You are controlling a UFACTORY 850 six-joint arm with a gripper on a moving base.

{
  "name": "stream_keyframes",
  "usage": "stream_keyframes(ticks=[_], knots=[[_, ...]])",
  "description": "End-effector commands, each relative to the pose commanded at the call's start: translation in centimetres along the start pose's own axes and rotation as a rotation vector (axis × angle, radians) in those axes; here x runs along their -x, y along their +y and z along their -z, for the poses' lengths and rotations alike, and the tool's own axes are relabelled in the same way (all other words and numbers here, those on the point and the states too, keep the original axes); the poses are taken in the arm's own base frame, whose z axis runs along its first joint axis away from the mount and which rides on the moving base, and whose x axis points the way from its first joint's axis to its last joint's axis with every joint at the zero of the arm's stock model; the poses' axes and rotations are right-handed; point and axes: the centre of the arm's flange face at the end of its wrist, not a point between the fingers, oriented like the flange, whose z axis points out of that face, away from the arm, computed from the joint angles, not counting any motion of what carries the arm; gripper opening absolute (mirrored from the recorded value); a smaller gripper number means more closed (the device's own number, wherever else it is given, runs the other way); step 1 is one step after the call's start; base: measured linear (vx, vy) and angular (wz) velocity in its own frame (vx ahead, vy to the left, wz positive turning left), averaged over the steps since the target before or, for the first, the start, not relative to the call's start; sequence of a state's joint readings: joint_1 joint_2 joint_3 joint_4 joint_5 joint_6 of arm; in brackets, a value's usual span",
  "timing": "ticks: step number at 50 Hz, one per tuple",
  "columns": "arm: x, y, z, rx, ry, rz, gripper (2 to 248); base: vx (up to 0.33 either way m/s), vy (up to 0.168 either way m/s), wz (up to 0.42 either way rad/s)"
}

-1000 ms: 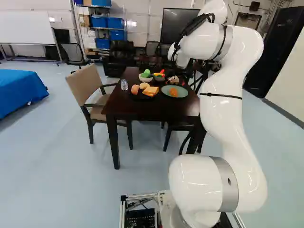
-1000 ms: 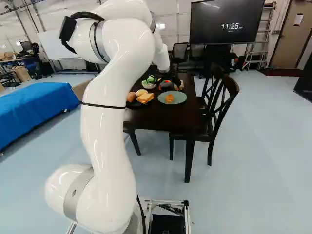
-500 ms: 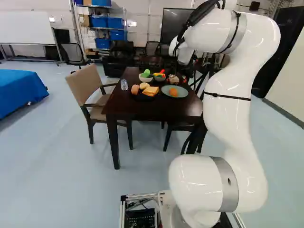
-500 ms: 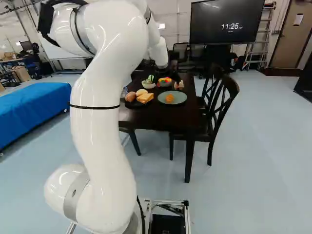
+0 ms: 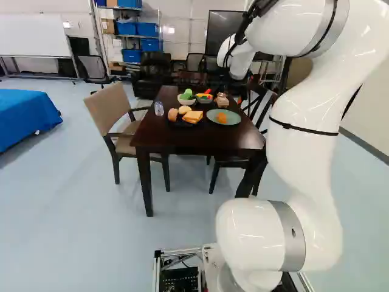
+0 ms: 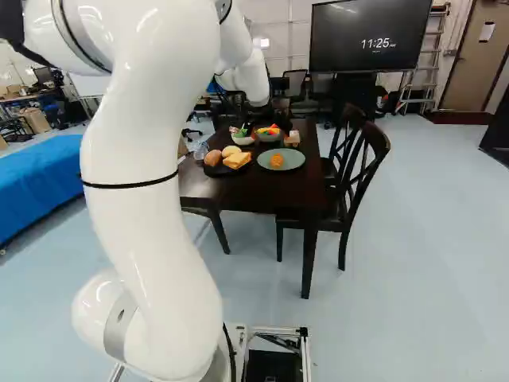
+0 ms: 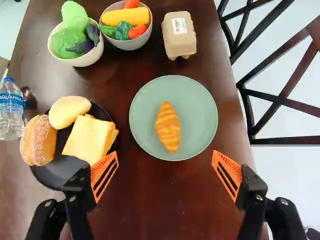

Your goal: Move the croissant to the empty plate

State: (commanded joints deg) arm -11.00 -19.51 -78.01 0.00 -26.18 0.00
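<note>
Croissant (image 7: 168,127) central on green plate (image 7: 197,110), room to rim all round; jaws wide apart.

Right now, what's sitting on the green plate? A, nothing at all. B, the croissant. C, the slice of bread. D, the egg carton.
B: the croissant lies on the green plate, with bare plate showing all around it.
</note>
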Motion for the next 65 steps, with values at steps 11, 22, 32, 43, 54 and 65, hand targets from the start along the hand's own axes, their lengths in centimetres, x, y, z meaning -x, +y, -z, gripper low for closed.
stream_keyframes(ticks=[11,22,32,43,54,65], knots=[[1.8,-0.2,1.2,-0.002,-0.011,0.003,247,0.0,0.0,0.0],[3.6,-0.4,2.5,-0.003,-0.021,0.005,247,0.0,0.0,0.0],[5.3,-0.5,3.6,-0.005,-0.028,0.008,247,0.0,0.0,0.0],[7.2,-0.9,4.9,-0.009,-0.034,0.015,247,0.0,0.0,0.0],[9.2,-1.5,6.1,-0.016,-0.039,0.026,247,0.0,0.0,0.0],[11.2,-2.1,7.4,-0.022,-0.041,0.037,247,0.0,0.0,0.0]])
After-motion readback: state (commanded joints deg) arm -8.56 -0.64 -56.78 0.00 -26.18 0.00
